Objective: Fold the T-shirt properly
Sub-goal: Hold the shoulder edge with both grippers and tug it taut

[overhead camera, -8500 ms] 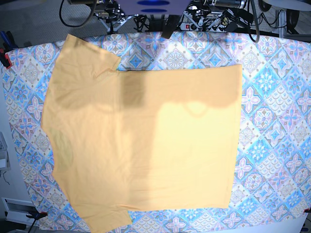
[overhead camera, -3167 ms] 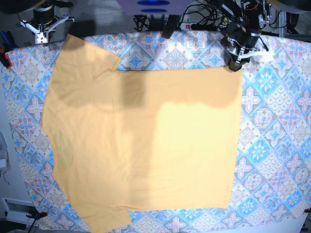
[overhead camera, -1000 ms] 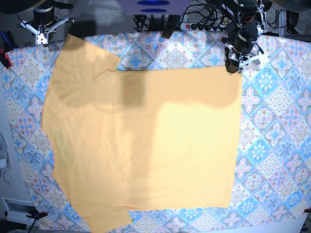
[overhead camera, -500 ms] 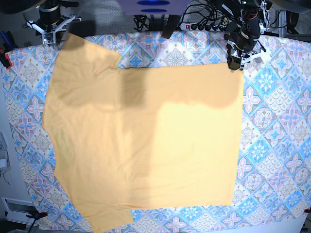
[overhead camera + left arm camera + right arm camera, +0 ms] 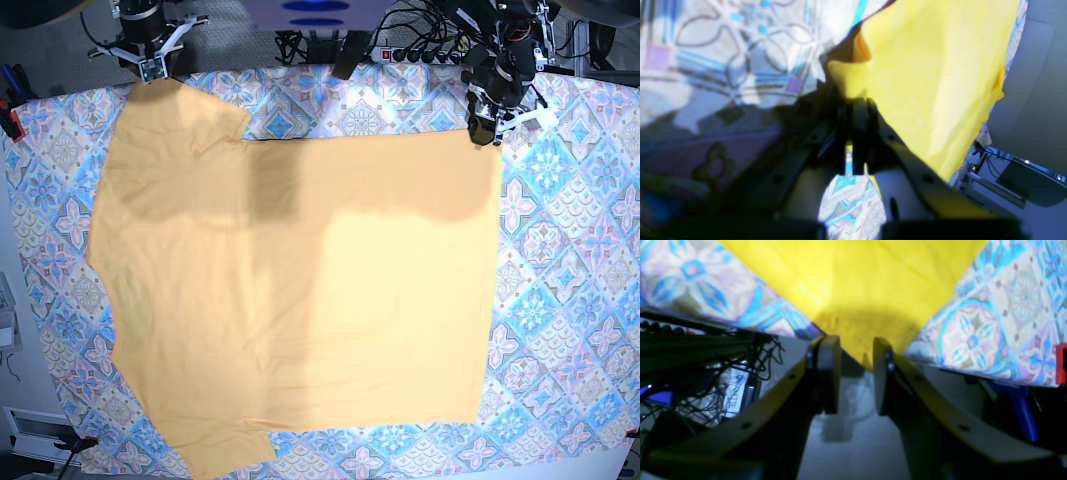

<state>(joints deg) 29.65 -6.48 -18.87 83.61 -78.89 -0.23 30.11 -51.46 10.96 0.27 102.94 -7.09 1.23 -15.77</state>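
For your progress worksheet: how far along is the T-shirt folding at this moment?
Done: no folds yet; the T-shirt is spread out flat. In hand: the left gripper has its jaws shut on a far corner; the right gripper, jaws apart, is at the sleeve corner. Left: all the folds.

Pale-yellow T-shirt (image 5: 300, 290), unfolded, flat

1 T-shirt (image 5: 300, 290), 1 tablecloth (image 5: 560, 300), 2 end effectors: left (image 5: 484, 132), right (image 5: 152, 72).
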